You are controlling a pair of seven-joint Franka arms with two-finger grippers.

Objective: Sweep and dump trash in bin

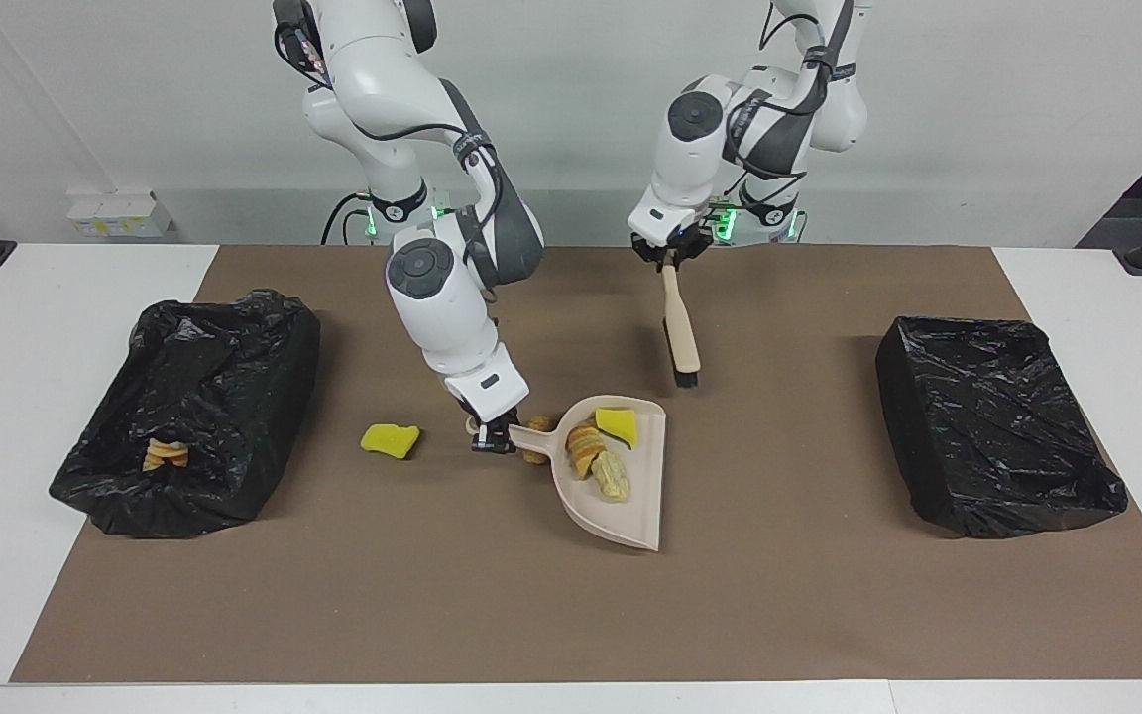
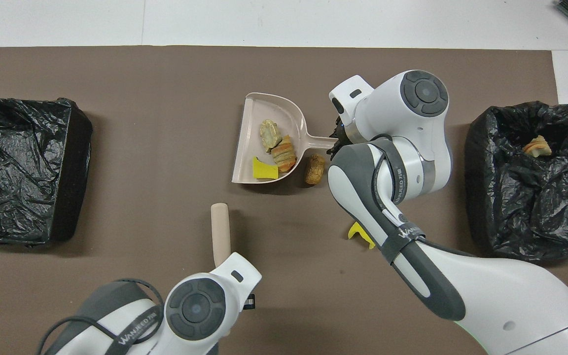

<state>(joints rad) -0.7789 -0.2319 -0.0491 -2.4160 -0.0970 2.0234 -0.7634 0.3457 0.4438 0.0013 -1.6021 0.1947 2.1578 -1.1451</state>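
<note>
My right gripper (image 1: 494, 439) (image 2: 336, 140) is shut on the handle of the beige dustpan (image 1: 621, 516) (image 2: 259, 109). In the pan lie a yellow sponge chunk (image 1: 617, 424) (image 2: 264, 170) and two golden-brown pastry lumps (image 1: 586, 446) (image 2: 284, 153). Another pastry lump (image 1: 534, 454) (image 2: 314, 169) rests on the mat beside the handle. A yellow chunk (image 1: 390, 438) lies on the mat toward the right arm's end, and one more (image 2: 360, 232) peeks out from under the right arm. My left gripper (image 1: 668, 256) is shut on the beige brush (image 1: 680, 332) (image 2: 220, 239), bristles down.
A black-bagged bin (image 1: 279, 387) (image 2: 486, 162) at the right arm's end holds one pastry lump (image 1: 165, 454) (image 2: 536, 146). A second black-bagged bin (image 1: 928, 436) (image 2: 74, 162) sits at the left arm's end. A brown mat (image 1: 571, 615) covers the table.
</note>
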